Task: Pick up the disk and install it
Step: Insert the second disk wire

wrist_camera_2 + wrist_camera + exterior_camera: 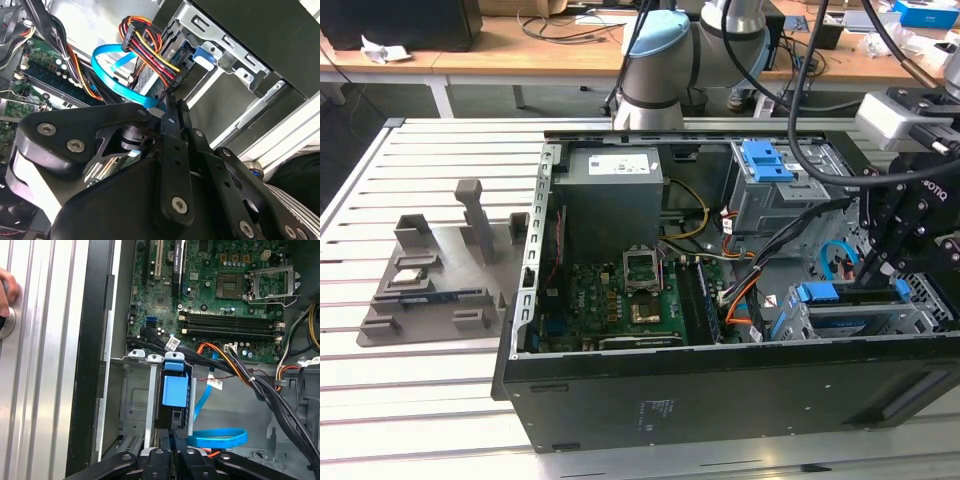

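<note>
The disk (840, 300), in its bright blue carrier, sits inside the metal drive cage (920, 315) at the open computer case's front corner, on the exterior view's right. In the first wrist view the disk (175, 390) stands in the cage slot between silver rails. My black gripper (867, 280) reaches down onto the disk's exposed end. In both wrist views the gripper (174, 437) (172, 102) has its fingers drawn together, tips against that end, gripping it between them.
A blue flat cable (217, 437) loops beside the cage, and a thick black cable bundle (260, 385) crosses nearby. The grey power-supply box (610, 190), motherboard (620, 300) and a blue latch (767, 160) lie inside the case. A grey fixture plate (440, 270) stands outside. A person's hand (6, 290) rests on the table.
</note>
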Controlling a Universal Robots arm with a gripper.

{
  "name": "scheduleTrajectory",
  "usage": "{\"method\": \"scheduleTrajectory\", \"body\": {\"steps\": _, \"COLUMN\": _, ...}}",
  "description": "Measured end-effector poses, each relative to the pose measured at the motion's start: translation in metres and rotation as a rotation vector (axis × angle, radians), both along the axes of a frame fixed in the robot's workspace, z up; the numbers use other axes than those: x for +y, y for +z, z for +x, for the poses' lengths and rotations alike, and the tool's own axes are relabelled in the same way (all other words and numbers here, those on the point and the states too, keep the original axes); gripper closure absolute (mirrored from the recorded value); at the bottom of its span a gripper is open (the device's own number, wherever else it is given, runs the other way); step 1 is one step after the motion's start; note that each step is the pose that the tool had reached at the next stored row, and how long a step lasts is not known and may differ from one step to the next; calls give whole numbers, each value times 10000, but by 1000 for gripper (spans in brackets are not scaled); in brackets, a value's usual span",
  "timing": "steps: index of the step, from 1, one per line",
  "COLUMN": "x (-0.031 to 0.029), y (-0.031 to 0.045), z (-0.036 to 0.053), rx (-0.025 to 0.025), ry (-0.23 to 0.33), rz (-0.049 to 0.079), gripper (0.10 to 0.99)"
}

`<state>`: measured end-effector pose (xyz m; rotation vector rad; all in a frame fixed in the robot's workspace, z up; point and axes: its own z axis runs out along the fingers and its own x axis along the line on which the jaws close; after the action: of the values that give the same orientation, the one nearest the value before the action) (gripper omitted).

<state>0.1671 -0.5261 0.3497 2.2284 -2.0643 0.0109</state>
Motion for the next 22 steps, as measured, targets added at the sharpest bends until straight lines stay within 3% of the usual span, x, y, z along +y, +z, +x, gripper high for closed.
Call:
{"method": "scheduleTrajectory", "body": {"steps": 10, "x": -22, "y": -42, "z": 8, "rx": 0, "ry": -1, "rz": -3, "gripper": 925}}
{"method": "scheduleTrajectory", "body": {"steps": 19, "x": 32, "y": -58, "z": 8, "rx": 0, "ry": -2, "rz": -4, "gripper": 925}}
{"method": "scheduleTrajectory", "body": {"steps": 22, "x": 92, "y": -68, "z": 8, "rx": 0, "ry": -1, "rz": -2, "gripper": 925}}
